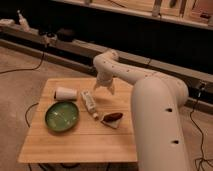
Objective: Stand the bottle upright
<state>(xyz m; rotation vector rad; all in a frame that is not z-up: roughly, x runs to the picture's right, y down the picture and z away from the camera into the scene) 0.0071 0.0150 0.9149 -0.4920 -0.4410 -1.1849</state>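
Observation:
The bottle [89, 103] lies on its side near the middle of the wooden table [80, 142], whitish and slim, with its narrow capped neck pointing toward the table's front. My gripper [104, 90] hangs just behind and to the right of the bottle, fingers pointing down. It is open, holds nothing, and stands slightly apart from the bottle's far end.
A white stubby cup [65, 93] lies on its side left of the bottle. A green plate [62, 116] sits at the front left. A brown object on a pale wrapper [112, 117] rests right of the bottle's neck. My arm's white body [160, 125] fills the right side.

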